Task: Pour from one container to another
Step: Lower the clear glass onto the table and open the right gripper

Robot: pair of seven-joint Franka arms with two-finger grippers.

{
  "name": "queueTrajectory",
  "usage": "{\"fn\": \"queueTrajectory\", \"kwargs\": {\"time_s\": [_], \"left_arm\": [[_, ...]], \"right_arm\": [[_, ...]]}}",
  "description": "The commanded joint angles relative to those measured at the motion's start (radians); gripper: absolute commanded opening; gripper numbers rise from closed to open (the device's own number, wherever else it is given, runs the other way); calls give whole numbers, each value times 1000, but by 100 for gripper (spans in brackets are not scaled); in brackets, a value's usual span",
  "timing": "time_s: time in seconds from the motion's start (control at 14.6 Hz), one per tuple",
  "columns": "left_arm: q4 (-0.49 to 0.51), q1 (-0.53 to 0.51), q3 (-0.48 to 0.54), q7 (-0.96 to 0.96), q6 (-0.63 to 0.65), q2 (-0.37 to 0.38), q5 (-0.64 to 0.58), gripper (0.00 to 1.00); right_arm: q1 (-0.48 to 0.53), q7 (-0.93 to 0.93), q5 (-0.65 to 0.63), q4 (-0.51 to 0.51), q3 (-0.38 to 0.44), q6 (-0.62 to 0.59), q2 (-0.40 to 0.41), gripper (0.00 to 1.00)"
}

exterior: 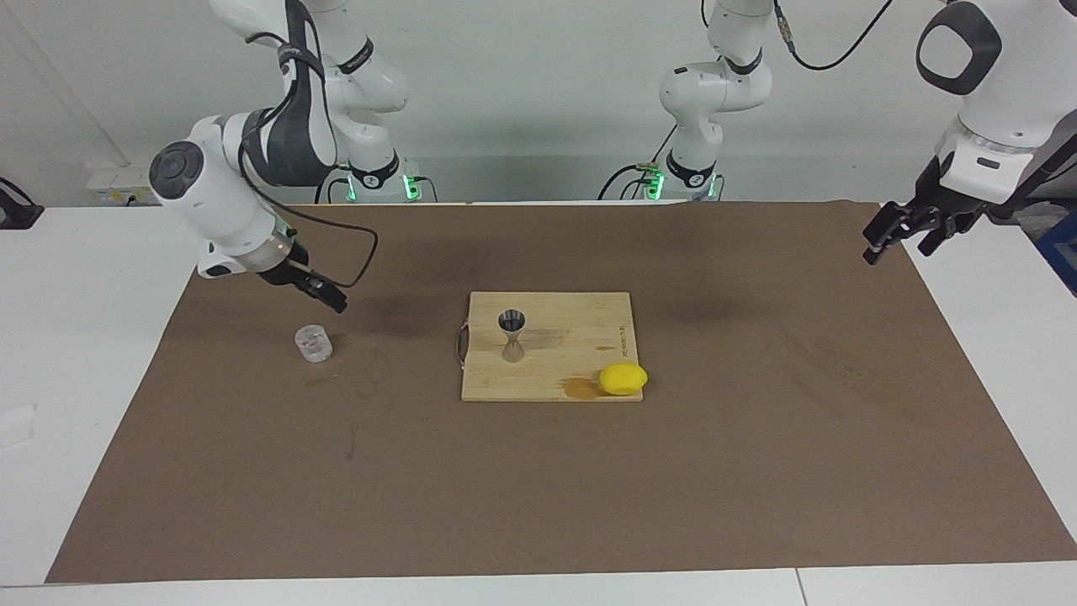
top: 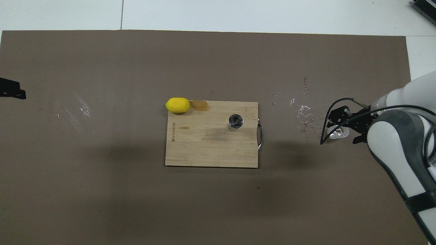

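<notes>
1. Right end effector [exterior: 324,295]: up in the air over the brown mat, just above and beside the glass cup; fingers spread, pinching nothing.
2. Left end effector [exterior: 896,231]: waiting over the mat's edge at the left arm's end of the counter; fingers spread, empty.
3. Metal jigger [exterior: 511,334]: upright on the wooden cutting board [exterior: 580,320], on the half toward the right arm's end, open cone up.
4. Clear glass cup [exterior: 314,343]: upright on the brown mat [exterior: 538,488], well apart from the board, toward the right arm's end. Contents cannot be told.
5. Lemon [exterior: 623,379]: at the board's corner farthest from the robots, toward the left arm's end.
6. Wet marks [top: 305,114]: droplets on the mat near the cup.

Risks, as judged: the cup's smooth wall may slip in a shallow pinch. The jigger's mouth is narrow and its waist slender, so an off-centre pour would spill, and a knock would topple it.
</notes>
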State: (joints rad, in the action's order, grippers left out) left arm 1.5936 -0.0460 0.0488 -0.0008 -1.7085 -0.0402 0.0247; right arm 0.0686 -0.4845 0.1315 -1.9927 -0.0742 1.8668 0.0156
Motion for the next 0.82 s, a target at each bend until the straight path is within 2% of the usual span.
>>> {"fn": "queueTrajectory", "kwargs": {"time_s": [0.0,0.48,0.75], "left_arm": [[26,18,6,-2,-3,25,9,100],[26,45,5,-13,6,26,9,100],[26,45,5,-13,9,26,9,100]], "right_arm": [[-73,64,-50,52,2,-70,-55,100],[-142,136,-161,323,1,-207,-20,100],[-133,155,-145,370,4,-270,-34,100]]}}
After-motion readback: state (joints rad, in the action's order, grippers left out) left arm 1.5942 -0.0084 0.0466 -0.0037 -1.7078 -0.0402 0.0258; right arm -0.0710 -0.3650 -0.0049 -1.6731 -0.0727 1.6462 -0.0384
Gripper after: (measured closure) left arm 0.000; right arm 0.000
